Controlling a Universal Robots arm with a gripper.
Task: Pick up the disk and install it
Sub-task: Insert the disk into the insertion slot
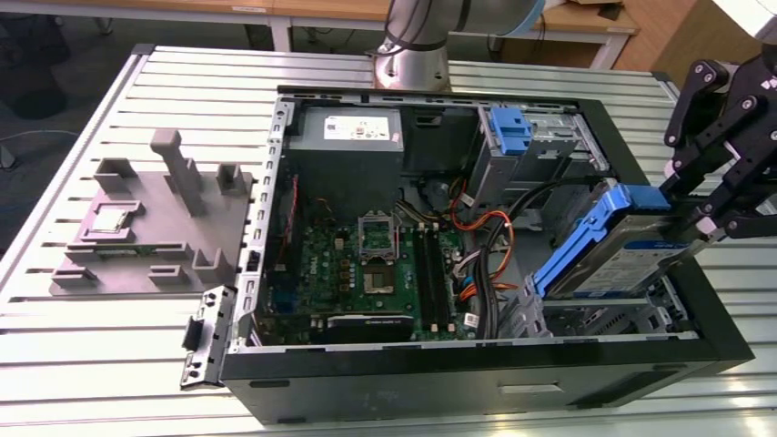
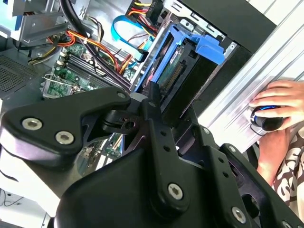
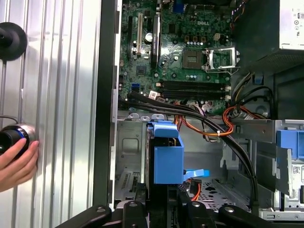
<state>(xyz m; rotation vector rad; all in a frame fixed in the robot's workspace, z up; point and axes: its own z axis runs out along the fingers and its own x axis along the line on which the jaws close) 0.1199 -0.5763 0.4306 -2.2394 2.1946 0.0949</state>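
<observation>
Nearest, at the exterior view's lower edge: computer case (image 1: 486,382), side panel off, on the slatted table (image 1: 73,364).

Right of that view: the gripper (image 1: 686,223) is clamped on the disk (image 1: 613,250). The disk is tilted, with its lower end over the drive bay (image 1: 595,314).

Judgement: the pick-up is done. The installation is not, as the disk is neither level nor seated in the bay.

Centre: motherboard (image 1: 364,264), cables loose beside it.

Farther, upper centre: power-supply box (image 1: 349,130); upper right, a bare blue bracket (image 1: 510,127).

Writing: the disk carries a blue-and-white label and the power-supply box a white one, both with print too small to make out.
</observation>
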